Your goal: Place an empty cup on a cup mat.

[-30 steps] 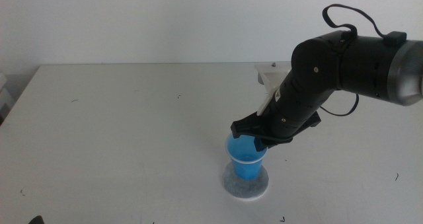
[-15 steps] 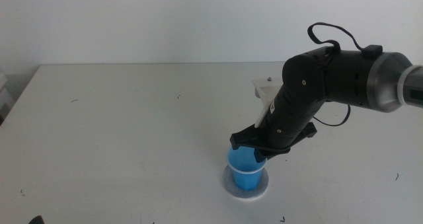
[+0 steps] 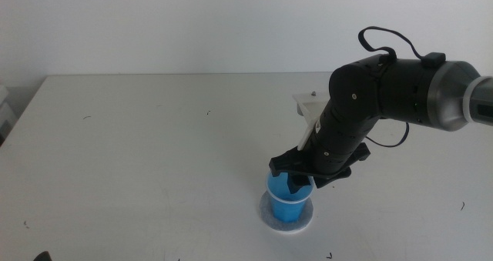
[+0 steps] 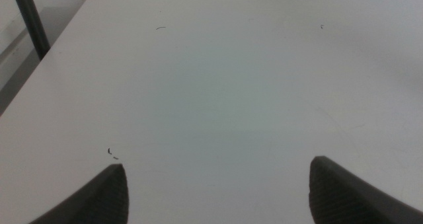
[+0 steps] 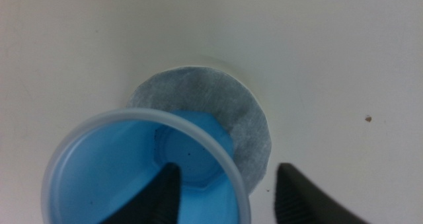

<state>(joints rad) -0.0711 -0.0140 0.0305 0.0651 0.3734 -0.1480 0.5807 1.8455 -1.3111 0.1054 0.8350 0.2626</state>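
Cup — empty, upright on cup mat — right tool opening across its rim; left tool spread apart.

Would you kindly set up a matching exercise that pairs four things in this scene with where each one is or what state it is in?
Things:
1. cup
2. cup mat
3. right gripper
4. left gripper

Places or states:
A. flat on the table, under another thing
B. jaws astride a pale rim, one inside, one outside
C. open over bare table, away from the task's things
D. upright on the grey disc, nothing in it but a jaw

Pairs: 1-D, 2-A, 3-B, 4-C
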